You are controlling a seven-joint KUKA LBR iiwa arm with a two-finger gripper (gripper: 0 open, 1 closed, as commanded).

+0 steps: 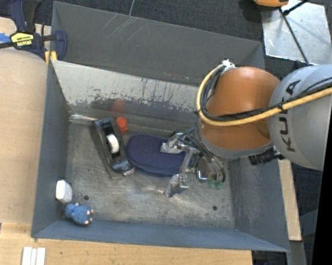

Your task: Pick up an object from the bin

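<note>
Bin (52,144): grey metal, floor mostly bare, few loose things.

Arm w/ orange cover (242,108) comes in from 3 o'clock and hangs over the floor's right half.

Dark blue oval pouch (148,155): biggest item, mid-floor. Long axis runs approx 9-to-3. Its 3 o'clock end lies at the gripper.

Black tape holder w/ white roll (110,143): just beside the pouch at its 9 o'clock end, looks to be touching it, angled 11-to-5.

Gripper (175,166): fingers (174,187) spread wide, nothing in them. One sits on the 12 o'clock side of the pouch's right end, the other on the 6 o'clock side. So the closing line crosses the pouch's short axis, which I judge a workable grip. Can't tell if the tips reach the floor or touch the pouch yet.

Small stuff:
- orange bit (120,123), at 12 o'clock of the tape holder
- white lump (63,191) and blue lump (78,212), far corner at 7 o'clock, well apart from the gripper

Your call turns on the pouch's narrow width lying between the tips. Watch for the lower tip riding onto the pouch edge rather than beside it.
</note>
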